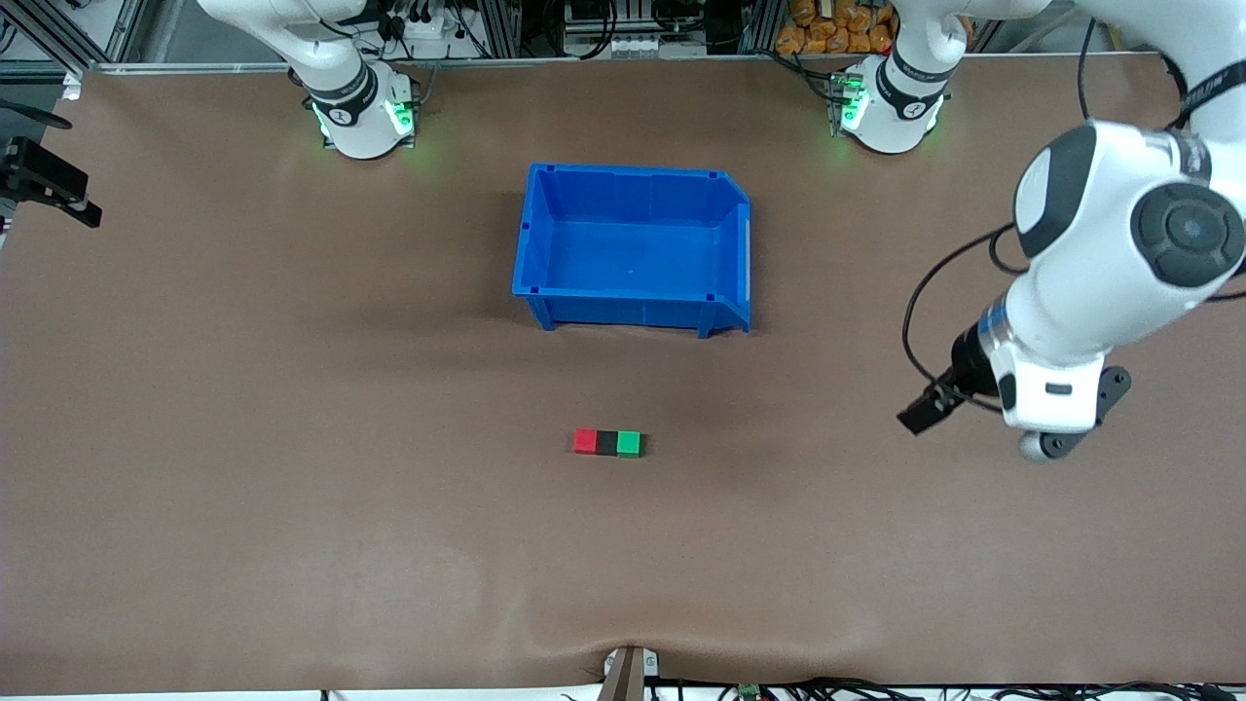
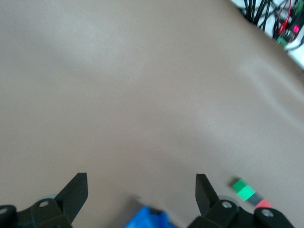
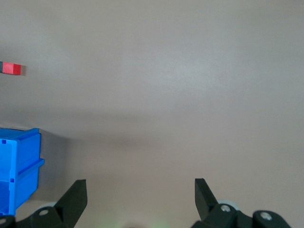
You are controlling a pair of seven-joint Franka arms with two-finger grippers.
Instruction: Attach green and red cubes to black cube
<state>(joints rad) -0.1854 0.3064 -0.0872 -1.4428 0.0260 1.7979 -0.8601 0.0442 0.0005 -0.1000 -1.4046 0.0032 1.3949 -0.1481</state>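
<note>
The red cube, black cube and green cube lie touching in one row on the brown table, black in the middle, nearer the front camera than the blue bin. No gripper touches them. My left gripper is open and empty, held high over the table toward the left arm's end; its view shows the green cube and a sliver of red. My right gripper is open and empty over bare table; its view shows the red cube. It is at the left edge of the front view.
An empty blue bin stands mid-table between the cubes and the arm bases; it also shows in the right wrist view. The left arm's hand hangs over the table's left-arm end. Cables run along the front edge.
</note>
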